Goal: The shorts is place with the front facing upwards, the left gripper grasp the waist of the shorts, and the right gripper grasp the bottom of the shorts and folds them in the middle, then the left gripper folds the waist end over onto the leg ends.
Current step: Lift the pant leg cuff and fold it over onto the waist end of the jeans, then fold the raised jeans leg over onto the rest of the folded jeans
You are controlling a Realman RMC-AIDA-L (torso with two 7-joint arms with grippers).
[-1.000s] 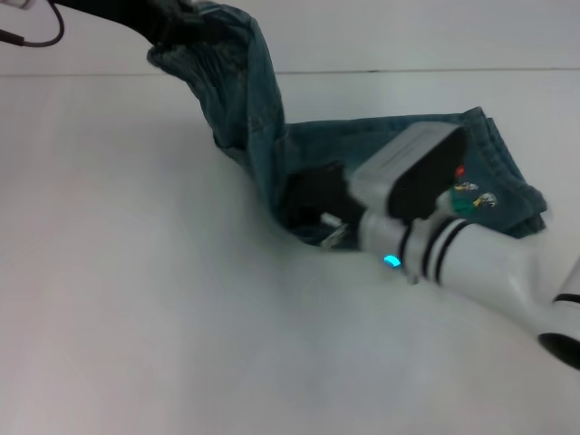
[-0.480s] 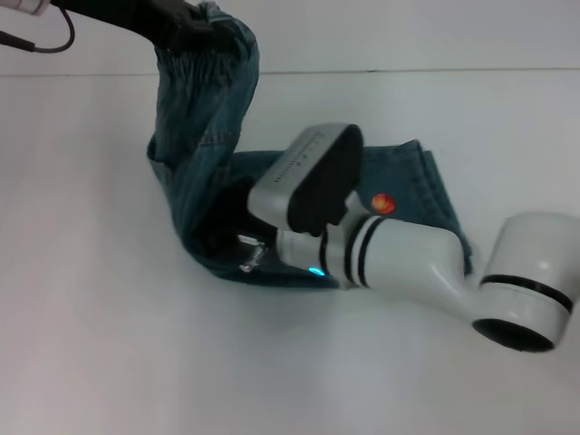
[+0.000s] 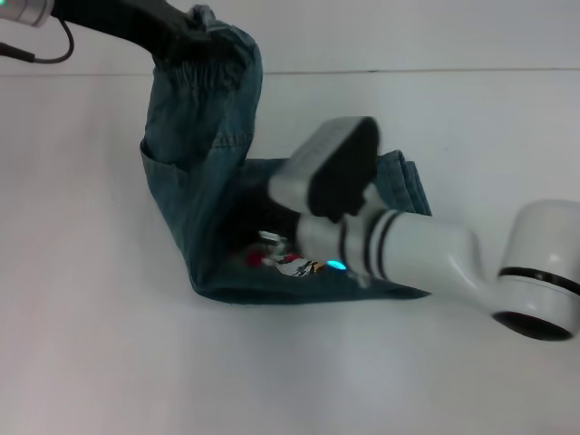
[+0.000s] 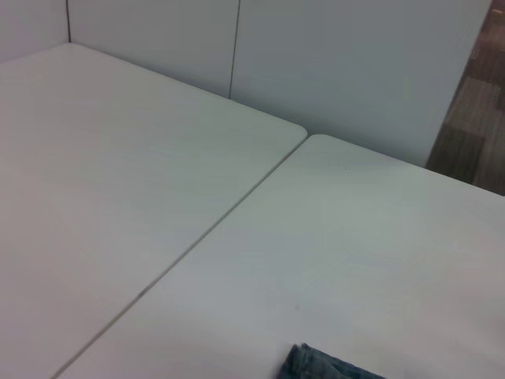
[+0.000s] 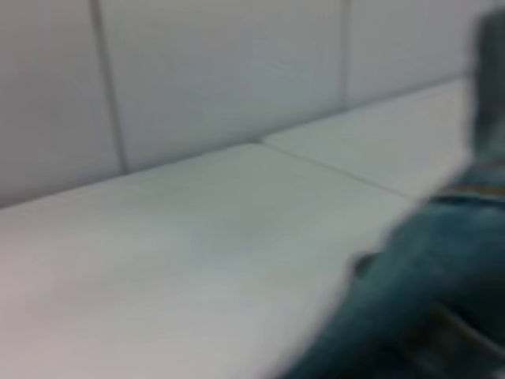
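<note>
Shorts [image 3: 204, 181] of faded denim, puckered waist [image 3: 204, 68] pinched in left pincer [image 3: 186, 41], right pincer's [image 3: 272, 245] grip unclear

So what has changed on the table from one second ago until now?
The right gripper drew the shorts across to the left, with the leg ends still trailing at the right. The cartoon print moved left with it. The left gripper stayed high at the back, holding the waist up.

White table [image 3: 109, 344] (a seam crosses it) bears the shorts [image 3: 208, 236], partly lifted.
</note>
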